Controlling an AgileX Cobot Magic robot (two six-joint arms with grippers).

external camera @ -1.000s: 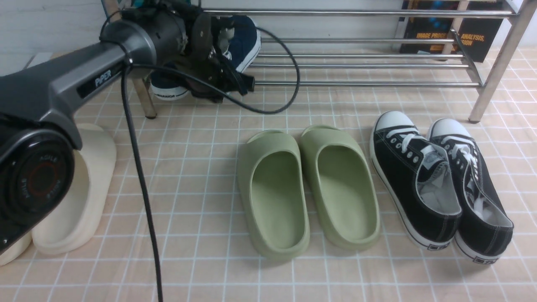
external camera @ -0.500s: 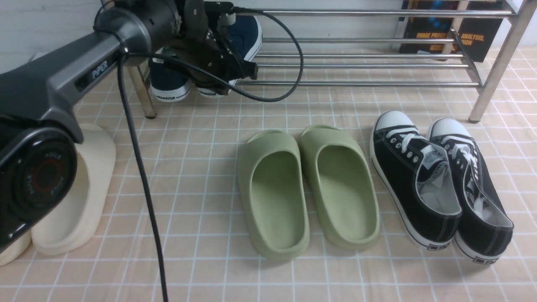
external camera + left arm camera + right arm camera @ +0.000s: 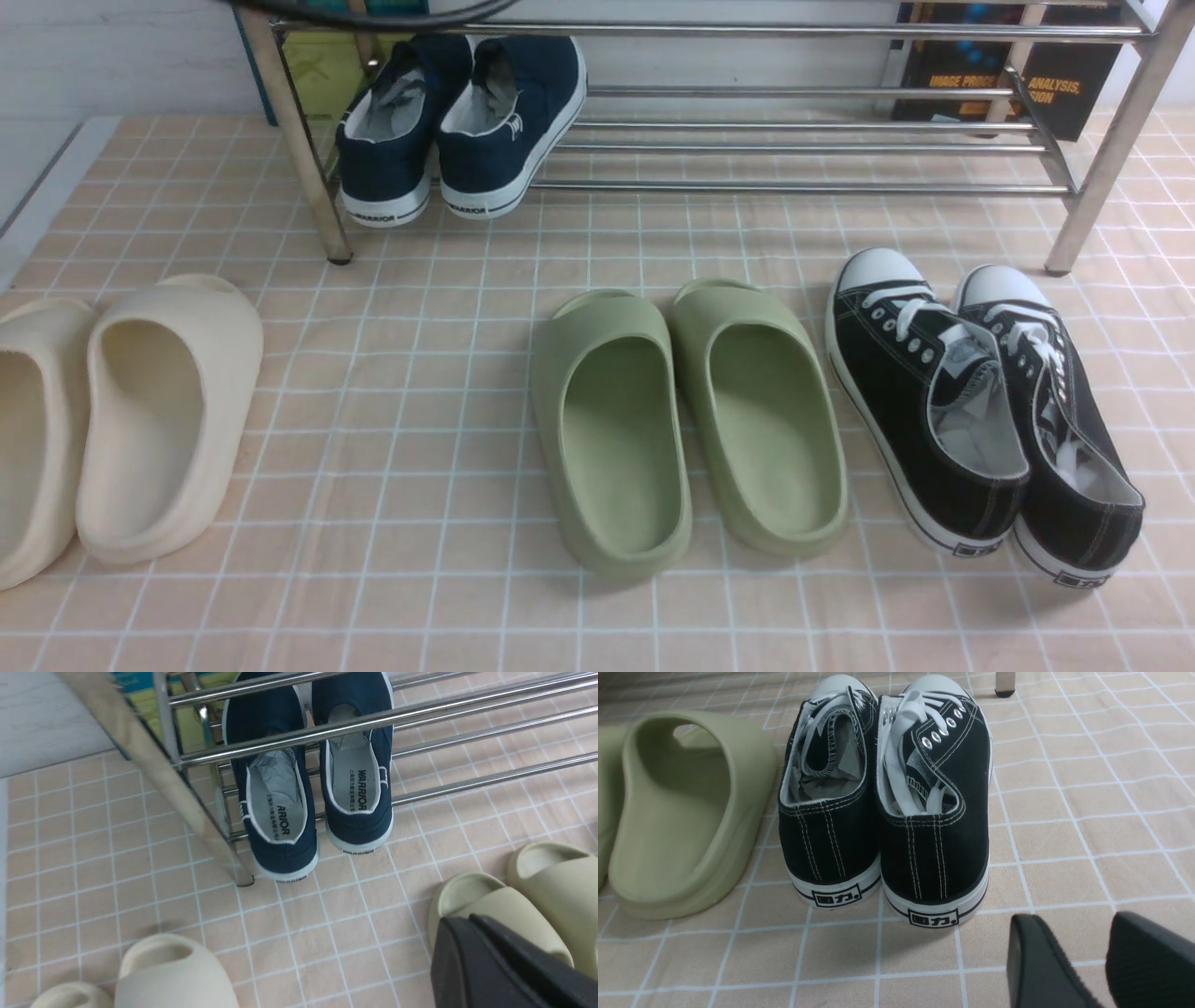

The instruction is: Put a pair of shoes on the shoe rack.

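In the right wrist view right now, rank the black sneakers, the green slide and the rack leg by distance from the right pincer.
1. Black sneakers: just ahead of the right pincer, heels toward it.
2. Green slide: beside the sneakers, off to one side.
3. Rack leg: farthest, beyond the sneakers' toes.

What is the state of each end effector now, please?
Left end effector: closed, holding nothing.
Right end effector: open, holding nothing.
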